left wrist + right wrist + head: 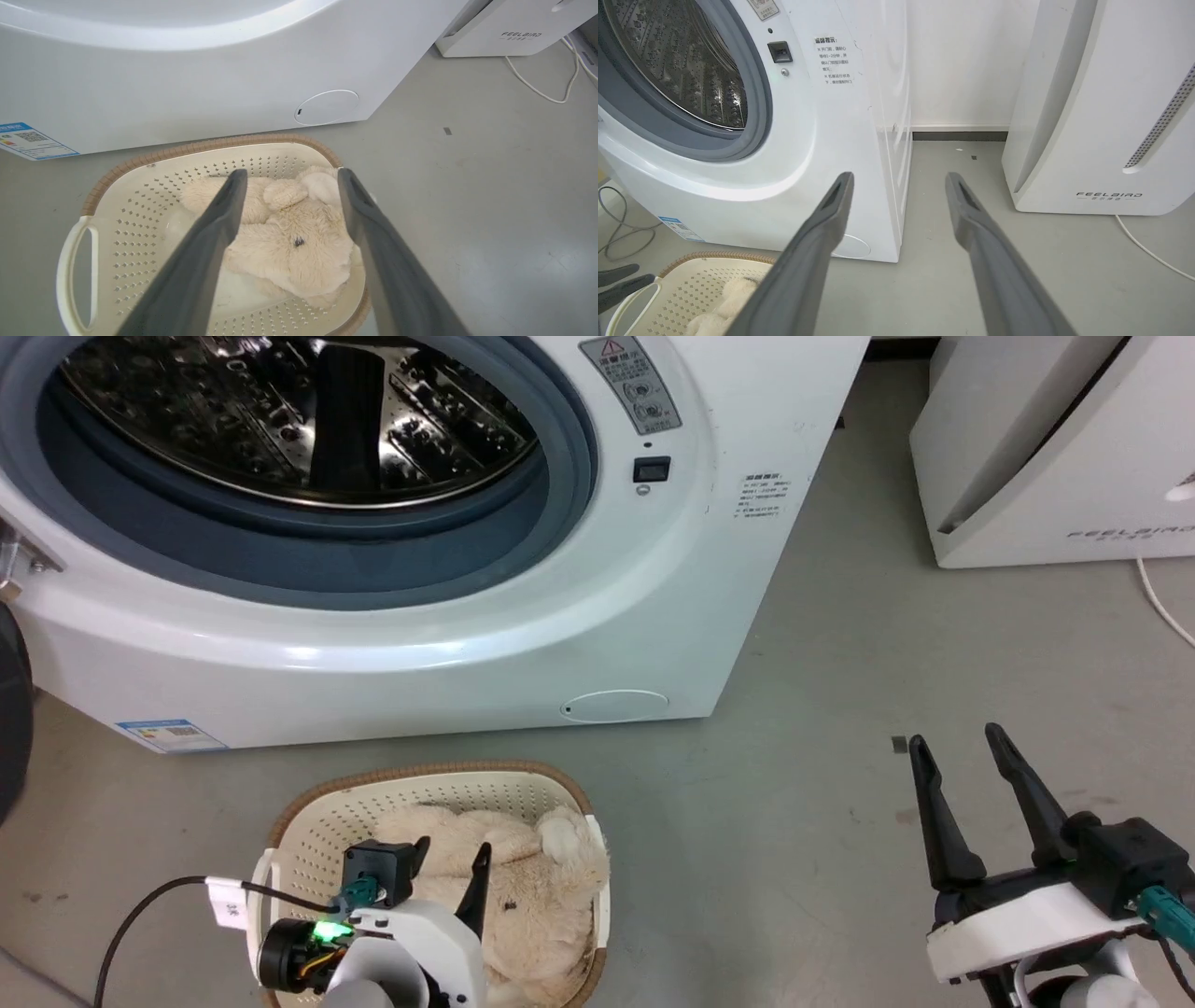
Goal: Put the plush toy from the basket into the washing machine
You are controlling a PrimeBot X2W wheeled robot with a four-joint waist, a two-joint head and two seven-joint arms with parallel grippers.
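Your left pincer (290,171) is spread wide, its two dark fingers (208,242) pointing down into the basket (135,161) directly beneath it. The plush toy (289,228) lies in the basket under and between those fingers, heaped toward the side nearer your right pincer (956,735). A small dark spot on its fur sits midway between the two fingers. You cannot tell from these views whether the tips touch the fur. Outside the left finger, the basket's perforated floor is bare, and its white side handle (74,275) is further out that way.

Your right pincer is also spread and grips nothing. It hangs over the grey floor (840,821), well apart from the basket and off to the basket's right.

Just past the left pincer's fingertips and the basket's brown rim is the washing machine (653,616). A round cover (327,106) is low on its front, with a blue label (28,140) at the other lower corner. Higher up, ahead of the left pincer and ahead-left of the right one, its porthole is open, with the grey gasket (280,555) ringing the shiny steel drum (233,420).

Ahead-right of the right pincer stands the white FEELBIRD appliance (1087,116), with a white cable (537,91) on the floor beside it. Between the right pincer's fingertips, floor runs back to a white wall (962,60).
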